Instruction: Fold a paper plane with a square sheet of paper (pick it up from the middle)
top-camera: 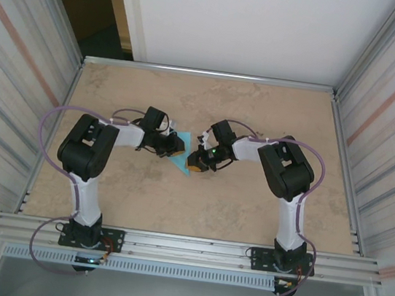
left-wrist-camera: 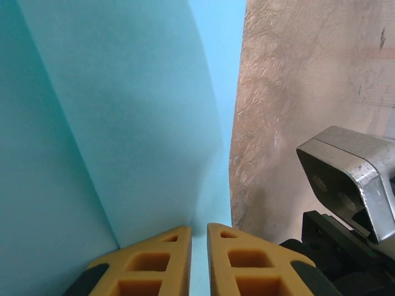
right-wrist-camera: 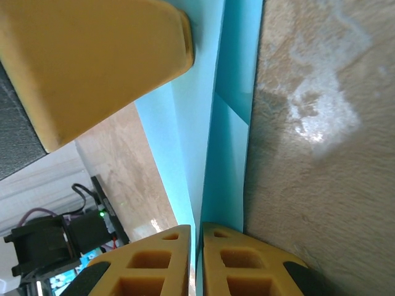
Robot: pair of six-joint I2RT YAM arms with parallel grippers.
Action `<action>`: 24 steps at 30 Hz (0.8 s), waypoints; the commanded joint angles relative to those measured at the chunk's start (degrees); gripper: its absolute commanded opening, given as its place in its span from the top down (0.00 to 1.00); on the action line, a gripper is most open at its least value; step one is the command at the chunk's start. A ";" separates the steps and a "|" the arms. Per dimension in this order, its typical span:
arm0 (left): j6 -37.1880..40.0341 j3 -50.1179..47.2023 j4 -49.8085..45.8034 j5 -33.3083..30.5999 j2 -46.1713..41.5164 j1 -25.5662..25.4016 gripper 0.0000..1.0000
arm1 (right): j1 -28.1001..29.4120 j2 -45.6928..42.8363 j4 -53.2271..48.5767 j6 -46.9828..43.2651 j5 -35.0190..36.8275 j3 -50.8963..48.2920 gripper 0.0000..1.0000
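The square sheet of paper (top-camera: 181, 162) is light blue, partly folded, and resting on the table between both grippers at mid-table. My left gripper (top-camera: 174, 145) comes in from the left and my right gripper (top-camera: 197, 160) from the right. In the left wrist view the sheet (left-wrist-camera: 123, 123) spreads up and left, and the left gripper (left-wrist-camera: 199, 229) is nearly shut over it. In the right wrist view folded layers of the sheet (right-wrist-camera: 237, 61) run up from the right gripper (right-wrist-camera: 196, 230), which is shut on them. The left fingers press the sheet from above.
The beige table (top-camera: 261, 113) is walled by metal rails and corrugated panels on the left and right. Part of the right gripper's metal body (left-wrist-camera: 345, 179) sits close beside the left fingers. Both arm bases stand at the near edge.
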 commanded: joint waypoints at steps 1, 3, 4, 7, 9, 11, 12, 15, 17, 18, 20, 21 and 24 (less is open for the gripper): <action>1.32 -0.46 -2.66 -1.87 1.66 0.62 0.85 | 0.73 -0.77 -6.32 0.46 2.75 -3.28 0.88; 1.34 -0.56 -2.66 -1.87 1.72 0.67 0.85 | 0.95 -1.46 -6.80 0.25 2.33 -4.05 0.88; 1.32 -0.61 -2.66 -1.83 1.72 0.69 0.85 | 1.02 -1.68 -6.77 0.27 2.18 -4.32 0.87; 1.30 -0.70 -2.57 -1.68 1.81 0.76 0.85 | 0.98 -2.91 -6.90 0.29 2.42 -5.62 0.86; 1.30 -0.72 -2.50 -1.61 1.88 0.76 0.85 | 0.97 -4.52 -6.82 0.40 3.40 -6.25 0.83; 1.32 -0.81 -2.32 -1.43 1.77 0.76 0.85 | 0.98 -7.07 -6.72 0.49 5.60 -6.62 0.79; 1.33 -0.81 -2.29 -1.27 1.80 0.76 0.85 | 0.94 -8.93 -6.44 0.63 7.18 -6.88 0.76; 1.32 -0.79 -2.22 -0.99 1.67 0.76 0.85 | 0.63 -13.60 -6.28 1.54 12.42 -7.61 0.73; 1.38 -0.72 -2.22 -0.89 1.54 0.77 0.85 | 0.76 -15.90 -6.68 1.49 16.77 -7.86 0.72; 1.39 -0.81 -2.20 -0.82 1.54 0.82 0.85 | 0.96 -16.41 -6.79 1.15 18.10 -7.58 0.73; 1.44 -0.77 -2.22 -0.73 1.50 0.76 0.85 | 1.58 -16.41 -6.60 0.98 18.90 -6.75 0.76; 1.49 -0.72 -2.14 -0.57 1.56 0.76 0.85 | 2.07 -16.15 -6.15 0.94 18.92 -6.14 0.78; 1.54 -0.96 -1.80 -0.29 1.38 0.76 0.85 | 3.96 -14.38 -5.62 0.90 19.19 -3.55 0.81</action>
